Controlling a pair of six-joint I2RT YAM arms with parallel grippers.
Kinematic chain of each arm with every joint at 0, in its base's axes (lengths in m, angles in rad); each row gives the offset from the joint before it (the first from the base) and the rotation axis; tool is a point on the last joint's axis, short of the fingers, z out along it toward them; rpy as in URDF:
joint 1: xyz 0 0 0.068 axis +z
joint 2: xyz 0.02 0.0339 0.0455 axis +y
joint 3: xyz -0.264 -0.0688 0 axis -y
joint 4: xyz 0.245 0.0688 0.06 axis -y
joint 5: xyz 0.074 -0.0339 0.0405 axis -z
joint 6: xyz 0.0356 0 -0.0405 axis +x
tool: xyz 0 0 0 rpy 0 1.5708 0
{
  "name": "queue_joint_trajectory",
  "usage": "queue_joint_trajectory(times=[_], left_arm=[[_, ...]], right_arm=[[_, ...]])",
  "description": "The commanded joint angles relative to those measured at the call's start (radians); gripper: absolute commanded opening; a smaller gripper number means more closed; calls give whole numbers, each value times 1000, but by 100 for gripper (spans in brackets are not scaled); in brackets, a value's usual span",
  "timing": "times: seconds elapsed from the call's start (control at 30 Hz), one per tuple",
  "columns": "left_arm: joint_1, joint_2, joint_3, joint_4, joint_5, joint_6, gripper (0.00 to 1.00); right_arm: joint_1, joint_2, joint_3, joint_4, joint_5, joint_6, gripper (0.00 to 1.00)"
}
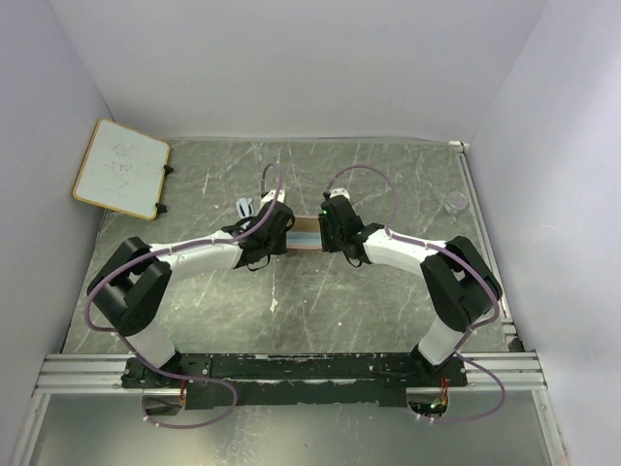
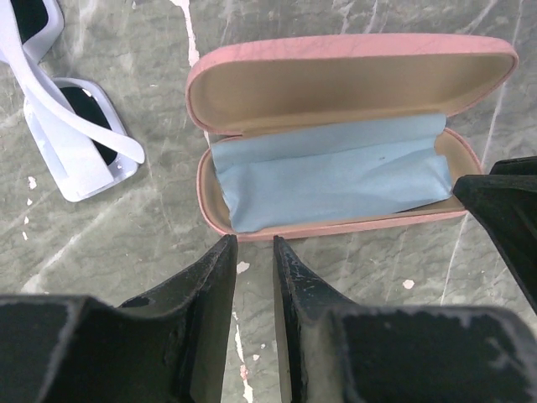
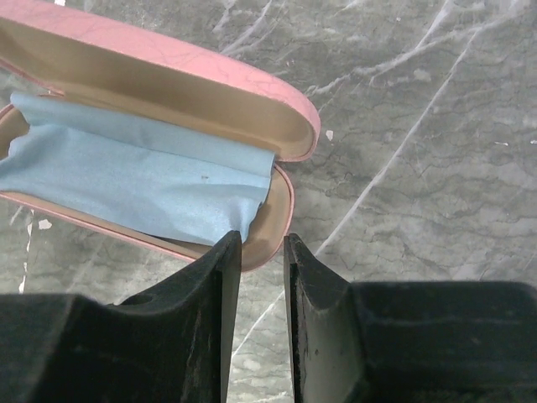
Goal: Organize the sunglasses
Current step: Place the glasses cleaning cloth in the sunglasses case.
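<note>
The sunglasses [image 2: 80, 143], with a thick whitish frame and dark lenses, lie on the table left of the pink case [image 2: 352, 80]; from above the sunglasses [image 1: 245, 207] show just beyond my left wrist. The case [image 3: 168, 84] lies open, and a pale blue cloth [image 2: 336, 172] is spread in its lower half. My left gripper [image 2: 254, 239] hovers just in front of the case's left end, jaws nearly together, nothing between them. My right gripper [image 3: 262, 237] sits at the case's right end, also narrowed to a thin gap and empty.
A small whiteboard [image 1: 121, 167] lies at the far left of the marbled grey table [image 1: 388, 291]. A small clear round object [image 1: 456, 202] sits near the right wall. White walls enclose three sides of the table.
</note>
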Motion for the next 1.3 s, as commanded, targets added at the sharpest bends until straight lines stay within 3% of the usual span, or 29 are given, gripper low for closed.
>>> queue_joint_trajectory(times=[0.0, 0.9, 1.27], left_arm=[[-12, -24, 32, -21, -27, 17, 35], [-14, -181, 65, -89, -156, 63, 36], [70, -249, 117, -43, -145, 130, 37]], right_arm=[[3, -28, 6, 12, 12, 1, 27], [3, -101, 2, 31, 26, 2, 28], [21, -193, -36, 75, 33, 30, 28]])
